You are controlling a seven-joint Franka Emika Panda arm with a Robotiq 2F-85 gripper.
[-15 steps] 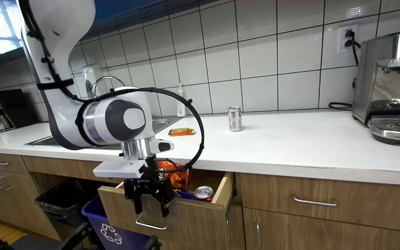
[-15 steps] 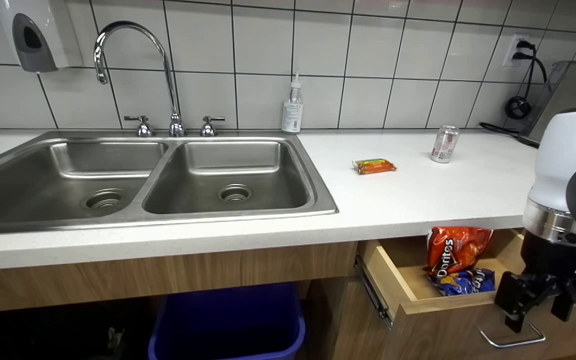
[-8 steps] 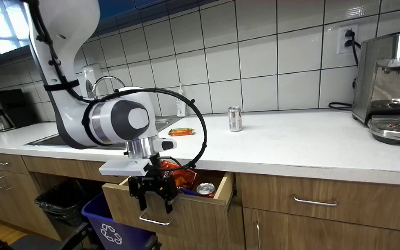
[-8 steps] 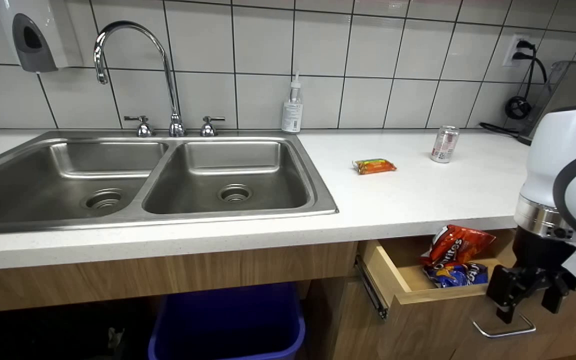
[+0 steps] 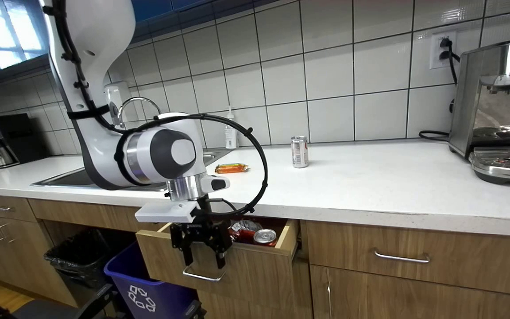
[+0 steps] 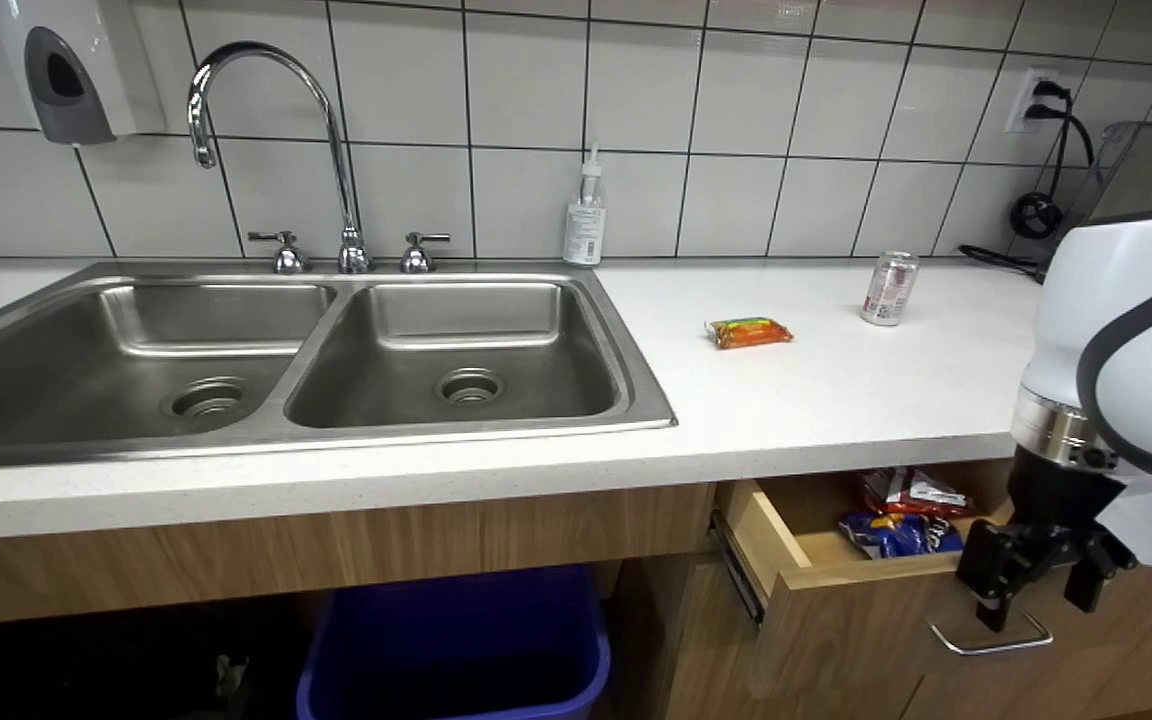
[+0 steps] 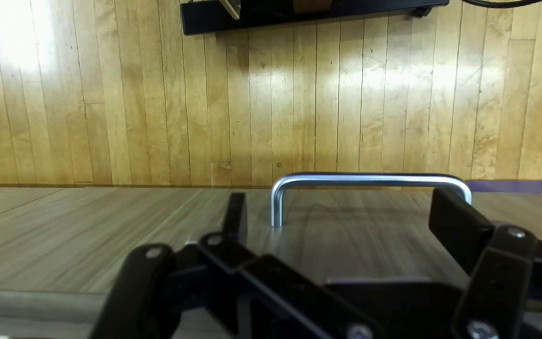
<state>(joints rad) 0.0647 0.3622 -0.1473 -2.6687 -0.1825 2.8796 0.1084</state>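
- The black two-fingered gripper (image 7: 341, 207) is pointed downward with its fingers spread wide apart, and nothing is held between them.
- The wood-grain drawer (image 5: 261, 274) is partly drawn out from beneath the white stone-like bench (image 5: 392, 177); the gripper is placed close against its front, though whether the panel is touched cannot be told for certain.
- The silver metal bar handle (image 7: 367, 179) is seen between the fingers in the wrist view, one end partly covered by a finger; it is not gripped.
- Inside the drawer, an upright red can with a silver top (image 5: 265, 238) is seen in an exterior view; a crinkled blue snack bag (image 6: 901, 537) and a red-and-silver bag (image 6: 916, 492) are also contained there.
- Any pressure is best applied square to the front and above the handle, so that the drawer is not skewed on its metal runner (image 6: 739, 570).
- The fingertips should be held clear of the handle, lest it be hooked.
- A slow, level motion is advised, so that the red can is not toppled.
- Clearance between the wrist, the looped black cable (image 5: 265, 179) and the bench edge should be watched.
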